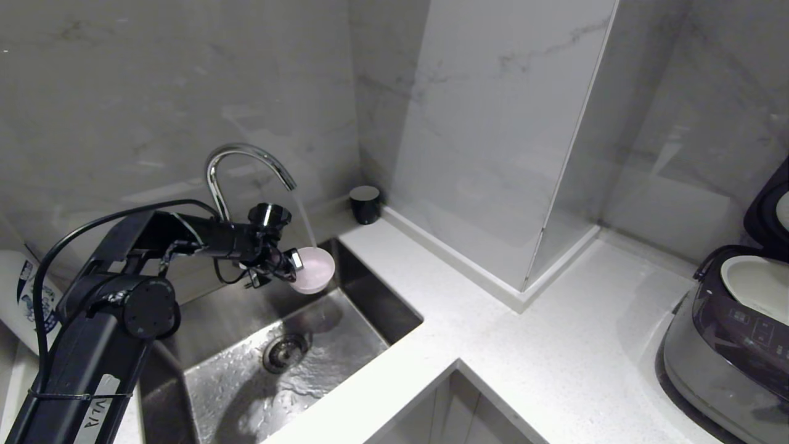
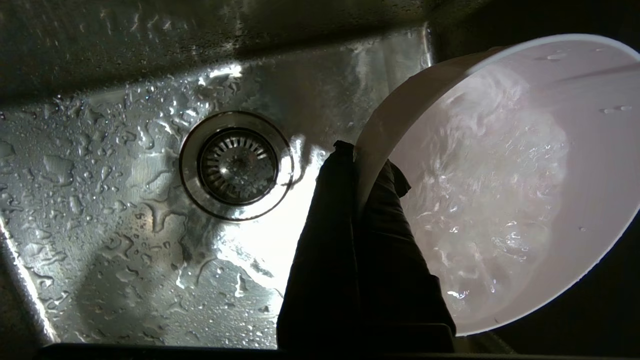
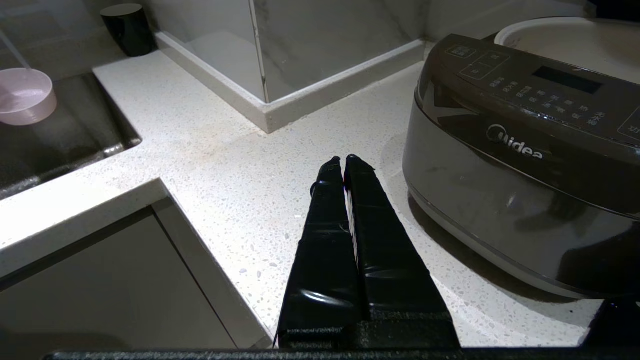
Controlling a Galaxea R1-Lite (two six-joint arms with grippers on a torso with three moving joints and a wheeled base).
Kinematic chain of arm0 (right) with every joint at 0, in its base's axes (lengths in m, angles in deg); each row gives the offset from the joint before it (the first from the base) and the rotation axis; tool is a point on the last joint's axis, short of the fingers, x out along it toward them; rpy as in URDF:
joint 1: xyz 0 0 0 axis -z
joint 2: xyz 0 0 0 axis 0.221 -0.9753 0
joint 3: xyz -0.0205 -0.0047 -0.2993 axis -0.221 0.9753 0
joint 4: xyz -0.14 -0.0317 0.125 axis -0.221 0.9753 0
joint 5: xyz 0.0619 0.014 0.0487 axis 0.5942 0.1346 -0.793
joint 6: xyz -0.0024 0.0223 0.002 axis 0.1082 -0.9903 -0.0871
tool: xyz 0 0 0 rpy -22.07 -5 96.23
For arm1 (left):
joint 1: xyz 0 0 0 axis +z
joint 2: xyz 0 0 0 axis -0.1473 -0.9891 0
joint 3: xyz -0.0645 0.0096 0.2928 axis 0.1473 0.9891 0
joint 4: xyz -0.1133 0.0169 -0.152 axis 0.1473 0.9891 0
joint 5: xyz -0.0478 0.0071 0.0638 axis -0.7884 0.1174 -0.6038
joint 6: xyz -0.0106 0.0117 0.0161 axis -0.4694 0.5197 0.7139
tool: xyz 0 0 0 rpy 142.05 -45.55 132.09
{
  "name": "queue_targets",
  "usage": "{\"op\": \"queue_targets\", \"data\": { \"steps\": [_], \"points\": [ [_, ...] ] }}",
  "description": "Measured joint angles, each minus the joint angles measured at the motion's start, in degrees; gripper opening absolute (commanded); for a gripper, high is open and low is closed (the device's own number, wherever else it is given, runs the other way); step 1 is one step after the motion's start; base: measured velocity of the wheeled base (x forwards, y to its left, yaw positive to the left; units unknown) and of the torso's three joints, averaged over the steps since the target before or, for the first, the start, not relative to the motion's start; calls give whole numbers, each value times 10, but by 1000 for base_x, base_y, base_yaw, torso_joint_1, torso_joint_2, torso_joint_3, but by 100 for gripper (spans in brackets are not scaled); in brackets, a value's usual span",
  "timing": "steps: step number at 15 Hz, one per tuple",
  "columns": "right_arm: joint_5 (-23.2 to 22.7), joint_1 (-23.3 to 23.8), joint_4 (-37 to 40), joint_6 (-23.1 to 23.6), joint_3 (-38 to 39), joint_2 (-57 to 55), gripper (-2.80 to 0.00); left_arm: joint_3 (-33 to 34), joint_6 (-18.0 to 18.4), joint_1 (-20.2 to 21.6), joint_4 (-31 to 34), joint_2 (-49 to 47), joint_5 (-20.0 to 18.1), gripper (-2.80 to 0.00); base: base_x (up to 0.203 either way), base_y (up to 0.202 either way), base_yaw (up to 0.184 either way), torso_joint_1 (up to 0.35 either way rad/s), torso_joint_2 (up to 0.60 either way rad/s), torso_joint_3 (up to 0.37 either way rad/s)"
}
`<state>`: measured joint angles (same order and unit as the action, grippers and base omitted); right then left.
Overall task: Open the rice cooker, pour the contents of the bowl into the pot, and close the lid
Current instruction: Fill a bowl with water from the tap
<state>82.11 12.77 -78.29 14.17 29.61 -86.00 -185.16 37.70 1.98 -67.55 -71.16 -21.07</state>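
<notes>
Steel sink point(image 1: 345, 345) at the left: over it the left gripper point(image 1: 288, 264) pinches the rim of the small pale pink bowl point(image 1: 312, 269) under the running chrome tap point(image 1: 246, 161). At the right, the dark grey-brown rice cooker point(image 1: 730, 336) stands open, its lid point(image 1: 767, 213) raised over the white pot point(image 1: 755, 296). Pouring and closing remain. Only the left wrist view shows water churning inside the bowl; only the right wrist view shows the right gripper point(image 3: 344, 161), fingers pressed together, empty, beside the cooker.

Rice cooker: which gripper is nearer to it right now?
Right. The right gripper hangs shut over the counter just beside the rice cooker. The left gripper is across the counter over the sink, clamped on the bowl rim under the tap.
</notes>
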Motion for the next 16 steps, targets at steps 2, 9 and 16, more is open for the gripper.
{"op": "queue_targets", "data": {
  "steps": [2, 9, 16],
  "points": [
    [0, 0, 0, 0, 0, 0, -280, 0, 0, 0, 0, 0, 0, -280, 0, 0, 0, 0, 0, 0],
    [0, 0, 0, 0, 0, 0, -280, 4, 1, 0, 51, 11, -9, -280, 0, 0, 0, 0, 0, 0],
    [0, 0, 0, 0, 0, 0, -280, 9, 7, -7, 174, 55, -94, -280, 0, 0, 0, 0, 0, 0]
  ]
}}
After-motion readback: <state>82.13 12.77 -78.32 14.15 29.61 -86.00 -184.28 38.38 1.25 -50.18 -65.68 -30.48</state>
